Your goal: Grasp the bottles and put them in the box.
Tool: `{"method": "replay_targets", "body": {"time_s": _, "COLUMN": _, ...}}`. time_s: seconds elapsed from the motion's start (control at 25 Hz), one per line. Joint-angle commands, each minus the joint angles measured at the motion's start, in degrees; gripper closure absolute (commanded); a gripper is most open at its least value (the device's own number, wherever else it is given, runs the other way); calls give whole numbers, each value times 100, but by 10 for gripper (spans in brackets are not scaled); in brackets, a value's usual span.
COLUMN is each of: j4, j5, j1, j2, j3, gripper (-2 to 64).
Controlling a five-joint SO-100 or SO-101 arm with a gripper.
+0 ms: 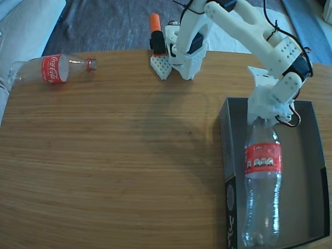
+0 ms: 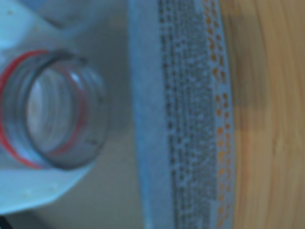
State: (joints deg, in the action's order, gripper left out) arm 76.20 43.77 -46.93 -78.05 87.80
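The wooden bench (image 1: 114, 171) is smooth, the cardboard box (image 1: 311, 171) at lower right shallow. 1 clear ribbed bottle (image 1: 263, 187) lies inside it, neck clenched by the tool (image 1: 267, 115); released carelessly, it could roll against the wall. Bottle 2 (image 1: 52, 68) lies upper left, near the bench edge.

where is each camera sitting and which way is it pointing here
Fixed view: sits above the table, looking steeply down; shows the white arm and its pincer at a bottle's neck over the box.
Wrist view: rides by the pincer, looking into that bottle's open mouth, box wall beside it; a pale pincer part shows under the neck.
Shared: this bottle and the box.
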Motion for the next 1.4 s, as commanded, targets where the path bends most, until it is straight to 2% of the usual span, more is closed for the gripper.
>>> {"method": "replay_targets", "body": {"time_s": 0.0, "j4": 18, "j5": -53, "j1": 35, "j2": -431, "j3": -79, "gripper": 295}}
{"method": "replay_targets", "body": {"time_s": 0.04, "j4": 18, "j5": -53, "j1": 35, "j2": -431, "j3": -79, "gripper": 277}}
{"method": "replay_targets", "body": {"time_s": 0.4, "j4": 18, "j5": -53, "j1": 123, "j2": -431, "j3": -237, "gripper": 275}}
{"method": "replay_targets", "body": {"time_s": 0.72, "j4": 114, "j5": -44, "j1": 598, "j2": -984, "j3": -791, "gripper": 280}}
{"method": "replay_targets", "body": {"time_s": 1.0, "j4": 114, "j5": -53, "j1": 1222, "j2": -1670, "j3": -782, "gripper": 348}}
{"method": "replay_targets", "body": {"time_s": 1.16, "j4": 114, "j5": -53, "j1": 2320, "j2": -1925, "j3": -782, "gripper": 394}}
{"method": "replay_targets", "body": {"time_s": 1.36, "j4": 79, "j5": -53, "j1": 3832, "j2": -2232, "j3": -782, "gripper": 521}}
